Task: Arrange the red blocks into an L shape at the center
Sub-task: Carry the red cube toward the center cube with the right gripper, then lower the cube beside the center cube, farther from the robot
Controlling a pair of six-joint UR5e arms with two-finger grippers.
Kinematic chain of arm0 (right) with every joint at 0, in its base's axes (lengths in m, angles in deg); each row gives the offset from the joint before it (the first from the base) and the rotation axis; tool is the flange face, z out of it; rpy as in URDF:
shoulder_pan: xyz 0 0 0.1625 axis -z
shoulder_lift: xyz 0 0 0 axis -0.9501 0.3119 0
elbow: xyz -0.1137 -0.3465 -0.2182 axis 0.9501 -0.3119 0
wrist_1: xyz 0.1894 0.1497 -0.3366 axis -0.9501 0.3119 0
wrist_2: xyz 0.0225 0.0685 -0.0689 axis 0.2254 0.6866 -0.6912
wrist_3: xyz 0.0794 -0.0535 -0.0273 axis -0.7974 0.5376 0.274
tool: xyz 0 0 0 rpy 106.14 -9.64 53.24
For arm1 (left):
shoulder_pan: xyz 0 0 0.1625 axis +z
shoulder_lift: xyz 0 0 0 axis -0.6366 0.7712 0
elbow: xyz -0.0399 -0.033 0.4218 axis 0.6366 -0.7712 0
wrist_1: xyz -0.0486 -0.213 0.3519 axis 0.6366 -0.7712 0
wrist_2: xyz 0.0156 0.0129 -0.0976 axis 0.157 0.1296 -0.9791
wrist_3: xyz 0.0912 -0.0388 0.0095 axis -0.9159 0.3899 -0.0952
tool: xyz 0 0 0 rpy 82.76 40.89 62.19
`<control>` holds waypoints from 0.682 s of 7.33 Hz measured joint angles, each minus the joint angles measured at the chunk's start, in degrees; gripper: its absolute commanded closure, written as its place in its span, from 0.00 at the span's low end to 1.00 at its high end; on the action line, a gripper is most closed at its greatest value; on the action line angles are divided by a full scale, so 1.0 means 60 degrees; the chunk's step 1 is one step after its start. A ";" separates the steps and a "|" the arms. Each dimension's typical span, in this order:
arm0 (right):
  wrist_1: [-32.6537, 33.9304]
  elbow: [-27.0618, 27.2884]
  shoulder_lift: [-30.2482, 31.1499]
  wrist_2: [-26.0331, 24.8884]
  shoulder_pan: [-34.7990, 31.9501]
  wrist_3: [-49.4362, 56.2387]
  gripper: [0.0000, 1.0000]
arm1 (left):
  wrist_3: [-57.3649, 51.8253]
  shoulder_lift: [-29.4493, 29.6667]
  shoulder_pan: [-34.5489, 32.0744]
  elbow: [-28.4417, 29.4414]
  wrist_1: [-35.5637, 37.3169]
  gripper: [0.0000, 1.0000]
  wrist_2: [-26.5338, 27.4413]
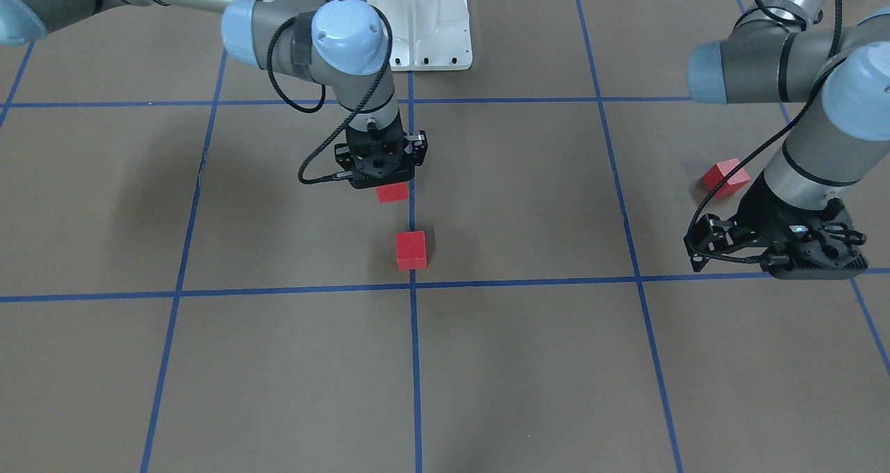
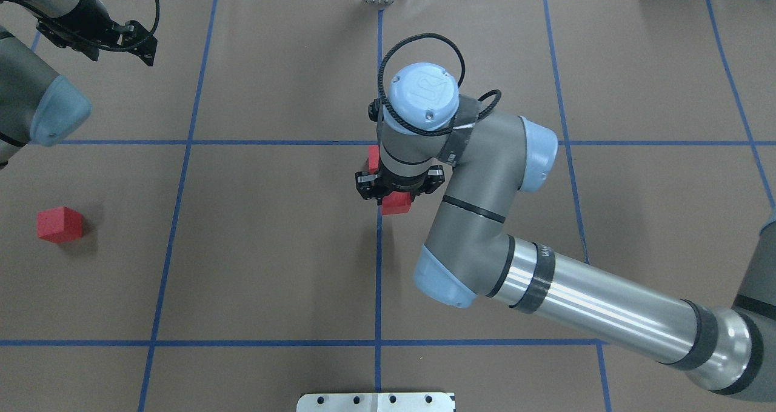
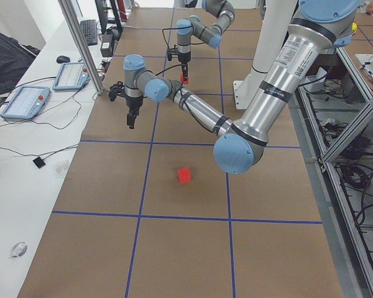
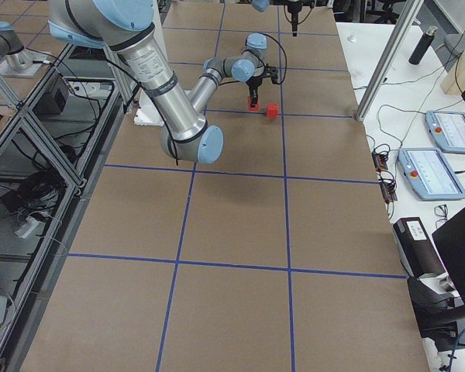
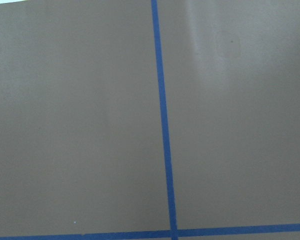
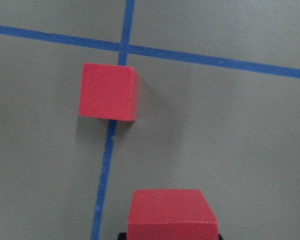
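My right gripper (image 1: 388, 181) is clamped on 1 red block (image 6: 172, 215), hanging near the placed block (image 6: 109, 91) beside the center crossing (image 6: 124, 47) so the 2 can line up.

A red block (image 6: 109, 92) is sitting just below the tape crossing (image 6: 124, 47), overlapping its downward line (image 6: 105, 155). A second block (image 6: 171, 214) is showing farther below the crossing, right of that line.
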 measured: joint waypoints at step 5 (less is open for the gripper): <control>-0.0295 -0.1814 -0.0961 -0.0084 0.0146 -0.0405 1.00 | 0.0119 -0.0011 0.0025 0.0039 -0.0007 0.00 -0.0003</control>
